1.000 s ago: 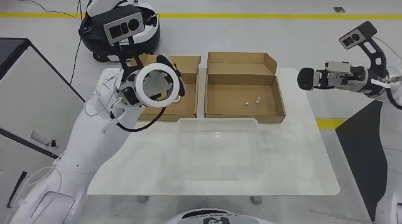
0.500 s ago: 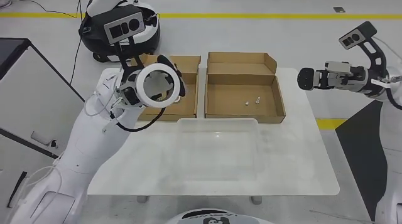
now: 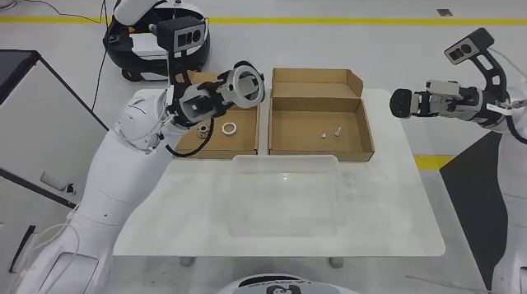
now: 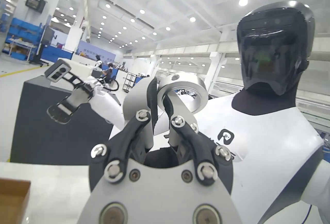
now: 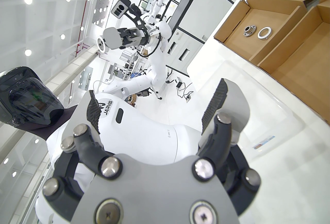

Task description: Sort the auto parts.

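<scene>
Nearest the robot, along the front edge of the white table [image 3: 395, 220]:
- One clear plastic bin [image 3: 284, 199], shallow and rectangular, its long side parallel to the table edge.

Just beyond the bin, two open cardboard boxes side by side, a narrow gap between them:
- Left box [image 3: 243, 144]: holds one grey flanged metal part [image 3: 203, 130] and one flat white ring [image 3: 230, 128]. The two lie just beside each other on the box floor, not touching.
- Right box [image 3: 296, 129]: holds two small metal fasteners [image 3: 324, 135], close together near the middle of the floor.

Raised above the far end of the left box:
- Left gripper [image 4: 159, 96]: jaws clamped on the wall of a metal collar [image 4: 199, 98], one finger inside the bore and one outside.
- The collar is thick and silver, with a threaded hole in its rim. It is held in the air, clear of both boxes.

Off the table's right side, level with the right box:
- Right gripper [image 5: 157, 104]: jaws spread wide, nothing between the pads.

Farther back, on the floor behind the left box:
- A second white robot [image 3: 156, 39] on a dark base.
- A yellow floor line [image 3: 329, 21] running across.
</scene>
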Robot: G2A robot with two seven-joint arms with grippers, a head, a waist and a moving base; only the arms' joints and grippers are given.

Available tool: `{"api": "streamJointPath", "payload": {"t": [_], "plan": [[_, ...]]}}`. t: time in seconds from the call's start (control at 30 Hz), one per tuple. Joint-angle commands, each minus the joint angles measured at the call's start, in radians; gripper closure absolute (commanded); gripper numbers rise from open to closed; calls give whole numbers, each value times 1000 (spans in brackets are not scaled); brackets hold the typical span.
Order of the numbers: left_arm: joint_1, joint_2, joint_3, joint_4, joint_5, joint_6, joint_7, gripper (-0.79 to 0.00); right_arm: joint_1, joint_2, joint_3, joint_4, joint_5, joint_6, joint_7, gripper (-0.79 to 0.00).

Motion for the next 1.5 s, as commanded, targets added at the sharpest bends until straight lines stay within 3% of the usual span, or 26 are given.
{"api": "streamJointPath", "payload": {"t": [0.0, 0.47, 0.73, 1.07, 1.37, 1.47], "plan": [[14, 3, -9, 10, 16, 18, -18, 0, 0, 0, 0, 0, 0, 0, 0, -785], [-16, 27, -109, 122, 341, 177, -57, 0, 0, 0, 0, 0, 0, 0, 0, -785], [25, 43, -154, 133, 458, 245, -51, 0, 0, 0, 0, 0, 0, 0, 0, -785], [83, 59, -202, 128, 525, 294, -41, 0, 0, 0, 0, 0, 0, 0, 0, -785], [84, 59, -205, 119, 515, 278, -31, 0, 0, 0, 0, 0, 0, 0, 0, -785], [90, 60, -206, 103, 569, 323, -2, 0, 0, 0, 0, 0, 0, 0, 0, -785]]}}
